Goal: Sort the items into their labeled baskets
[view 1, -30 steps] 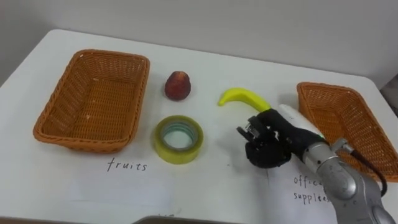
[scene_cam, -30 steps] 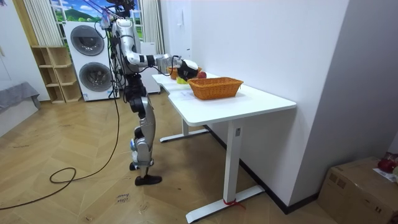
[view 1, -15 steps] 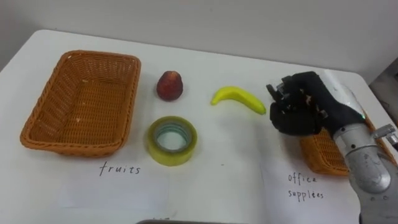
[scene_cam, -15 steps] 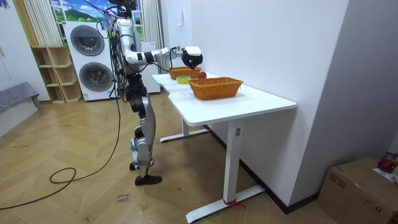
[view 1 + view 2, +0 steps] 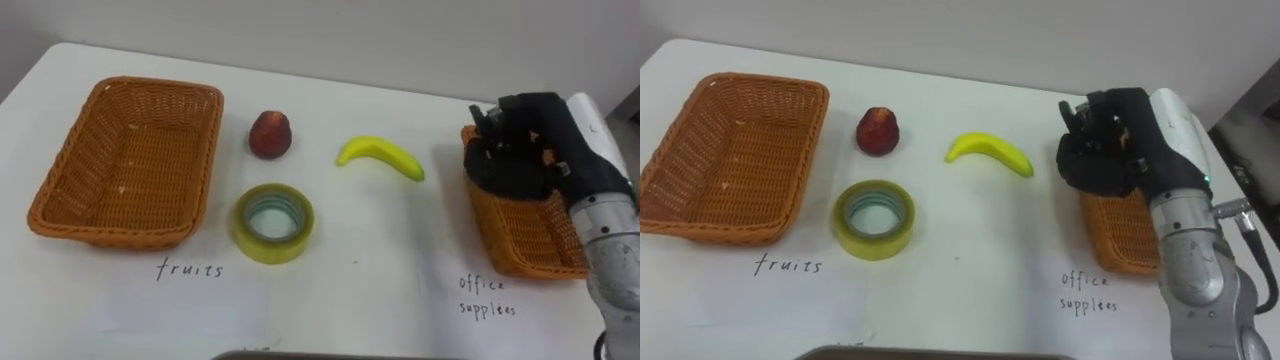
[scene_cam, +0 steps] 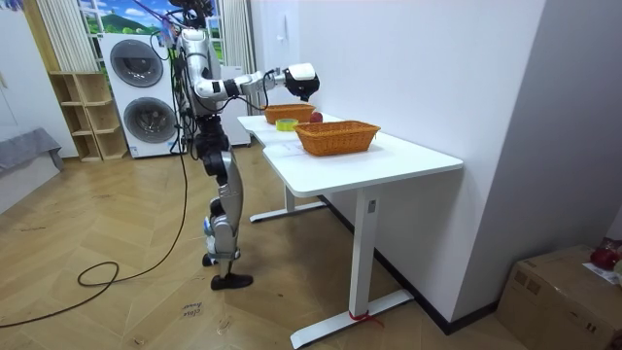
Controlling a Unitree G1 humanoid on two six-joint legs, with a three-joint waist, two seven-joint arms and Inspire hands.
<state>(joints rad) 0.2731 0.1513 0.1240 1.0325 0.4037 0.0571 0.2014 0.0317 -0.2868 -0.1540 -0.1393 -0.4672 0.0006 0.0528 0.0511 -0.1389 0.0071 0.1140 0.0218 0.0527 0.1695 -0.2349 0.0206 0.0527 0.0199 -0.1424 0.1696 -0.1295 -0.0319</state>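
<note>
Banana [image 5: 380, 157] at bench [image 5: 330, 100] centre; right hand [image 5: 515, 155] over 3 o'clock basket [image 5: 522, 238], grasp cannot be told. Room view: robot stands at bench's long side.

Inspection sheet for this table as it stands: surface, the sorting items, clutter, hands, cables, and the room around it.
Surface: white table, with handwritten labels near its front edge.
Job's things: red fruit, banana and yellow tape roll lie on the table between the baskets, apart from one another. The left basket holds nothing. The right basket holds nothing where visible.
Clutter: nothing seen.
Hands: right hand hangs over the right basket's left rim.
Cables: nothing seen on the table.
Surroundings: stacked washing machines, open shelf, cardboard box on the wooden floor.
</note>
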